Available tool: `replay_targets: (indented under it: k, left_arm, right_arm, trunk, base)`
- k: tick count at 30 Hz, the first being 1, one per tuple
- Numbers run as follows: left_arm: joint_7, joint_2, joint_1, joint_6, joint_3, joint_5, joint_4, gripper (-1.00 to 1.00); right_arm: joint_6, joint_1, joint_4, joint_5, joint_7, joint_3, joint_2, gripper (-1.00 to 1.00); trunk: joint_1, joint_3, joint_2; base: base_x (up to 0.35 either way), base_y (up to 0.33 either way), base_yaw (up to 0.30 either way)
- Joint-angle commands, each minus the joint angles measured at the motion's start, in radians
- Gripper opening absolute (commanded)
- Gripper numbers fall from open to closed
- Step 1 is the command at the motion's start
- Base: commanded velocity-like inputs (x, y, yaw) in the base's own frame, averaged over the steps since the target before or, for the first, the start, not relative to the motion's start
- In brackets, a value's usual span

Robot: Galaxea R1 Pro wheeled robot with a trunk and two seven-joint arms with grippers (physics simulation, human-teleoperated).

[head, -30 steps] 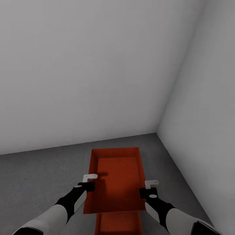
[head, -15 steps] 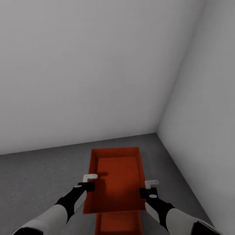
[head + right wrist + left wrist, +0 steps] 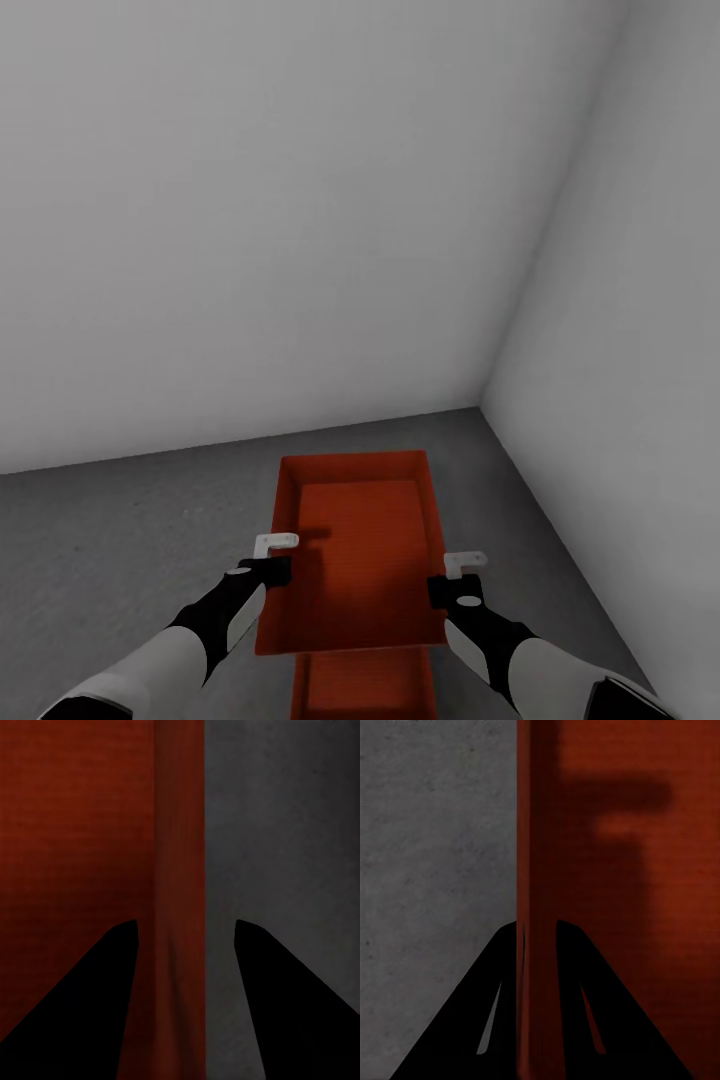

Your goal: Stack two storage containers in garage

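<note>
A lower bin [image 3: 365,690] sits nearest on the grey floor [image 3: 120,540]. Above it, the upper bin [image 3: 360,540] lies toward the corner, left pincer [image 3: 272,556] pinching its left wall, right pincer [image 3: 462,573] spread astride its right wall.

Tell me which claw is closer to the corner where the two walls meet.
Right. The right claw straddles the upper container's wall on the corner's side; the left claw grips the opposite wall, farther away.

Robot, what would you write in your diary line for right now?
place: garage corner | left gripper: shut on upper container left wall | right gripper: open, straddling right wall | lower container: on floor
</note>
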Motion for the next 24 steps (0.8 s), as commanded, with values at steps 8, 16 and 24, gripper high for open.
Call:
replay_targets:
  k: [8, 16, 24]
  left_arm:
    - [0.015, 0.002, 0.000, 0.006, -0.045, 0.010, -0.006, -1.00]
    - [0.013, 0.003, 0.000, 0.011, -0.045, 0.010, -0.007, -1.00]
    - [0.015, 0.003, 0.000, 0.005, -0.045, 0.010, -0.006, -1.00]
  right_arm:
    - [0.031, -0.001, 0.003, -0.032, -0.004, 0.000, 0.000, -1.00]
    - [0.031, -0.001, 0.003, -0.032, -0.004, 0.000, 0.000, -1.00]
    - [0.031, -0.001, 0.003, -0.032, -0.004, 0.000, 0.000, -1.00]
  trunk:
    - [0.000, -0.002, -0.002]
    - [0.000, -0.002, -0.002]
    - [0.000, -0.002, -0.002]
  base:
    - [0.000, 0.000, 0.000]
    - [-0.091, 0.000, 0.000]
    - [-0.056, 0.000, 0.000]
